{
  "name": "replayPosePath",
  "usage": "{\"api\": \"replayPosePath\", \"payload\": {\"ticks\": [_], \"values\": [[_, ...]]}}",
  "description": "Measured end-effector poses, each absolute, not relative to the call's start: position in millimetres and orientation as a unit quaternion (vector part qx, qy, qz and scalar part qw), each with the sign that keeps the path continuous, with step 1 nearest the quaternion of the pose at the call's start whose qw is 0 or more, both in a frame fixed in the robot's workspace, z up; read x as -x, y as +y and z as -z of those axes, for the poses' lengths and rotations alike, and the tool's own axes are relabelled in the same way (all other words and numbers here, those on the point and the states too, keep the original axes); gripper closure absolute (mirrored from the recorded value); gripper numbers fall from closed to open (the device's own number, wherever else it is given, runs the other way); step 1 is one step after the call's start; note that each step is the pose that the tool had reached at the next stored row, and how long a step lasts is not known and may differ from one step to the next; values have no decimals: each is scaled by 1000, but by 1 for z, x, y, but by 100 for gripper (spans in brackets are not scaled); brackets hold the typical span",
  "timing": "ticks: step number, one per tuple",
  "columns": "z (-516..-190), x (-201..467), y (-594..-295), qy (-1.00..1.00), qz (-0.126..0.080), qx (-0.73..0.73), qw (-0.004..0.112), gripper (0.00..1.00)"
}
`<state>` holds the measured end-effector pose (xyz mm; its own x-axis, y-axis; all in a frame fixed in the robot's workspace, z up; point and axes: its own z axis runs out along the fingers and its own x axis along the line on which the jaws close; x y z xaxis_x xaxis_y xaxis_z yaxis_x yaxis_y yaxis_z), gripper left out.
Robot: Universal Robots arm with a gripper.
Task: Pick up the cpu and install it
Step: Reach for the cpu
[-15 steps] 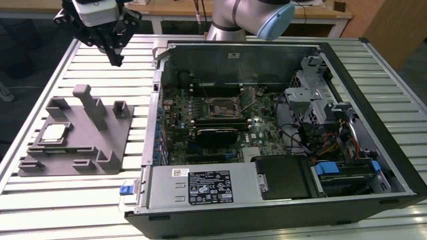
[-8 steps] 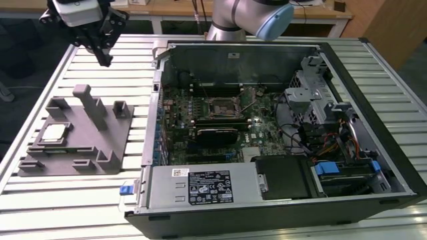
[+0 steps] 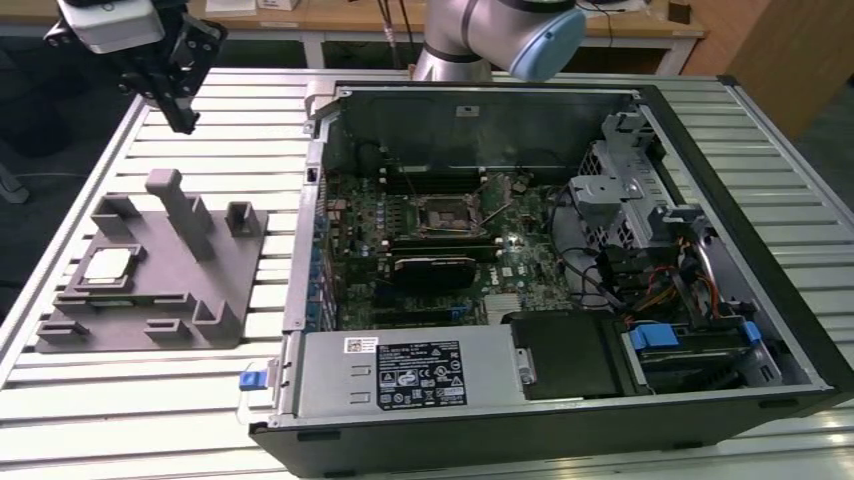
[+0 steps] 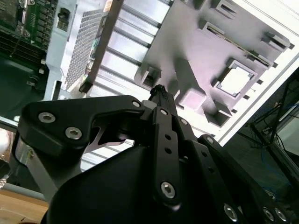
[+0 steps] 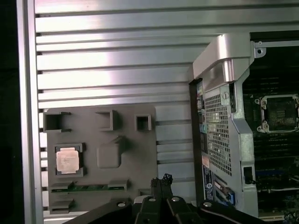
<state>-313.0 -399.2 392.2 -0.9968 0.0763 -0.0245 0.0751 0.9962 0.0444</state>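
I see the claw [image 3: 182, 122] clenched on nothing, hanging high; the cpu [image 3: 110, 264] lies well below it, seated in the grey fixture [image 3: 211, 285].

Arm [image 3: 461, 35]: my tube is silver-grey metal, and its round joint ends in a pale blue cap [image 3: 550, 45].
Wrist housing [image 3: 114, 25]: I carry a pale grey-white box set over black brackets.
Gripper [image 3: 183, 122]: mine is matt black all over and narrows to a slim tip.
Linkage bars [image 4: 166, 140]: my bars are flat and black with rounded ends; one has small round holes along it.
Screws [image 4: 167, 189]: bright silver socket heads sit at my pivots in both wrist views.
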Motion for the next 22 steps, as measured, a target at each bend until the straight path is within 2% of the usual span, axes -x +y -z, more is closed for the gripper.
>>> {"api": "replayPosePath", "payload": {"ticks": [22], "values": [[-382,367,-399,999,-22,-38,13,89]]}}
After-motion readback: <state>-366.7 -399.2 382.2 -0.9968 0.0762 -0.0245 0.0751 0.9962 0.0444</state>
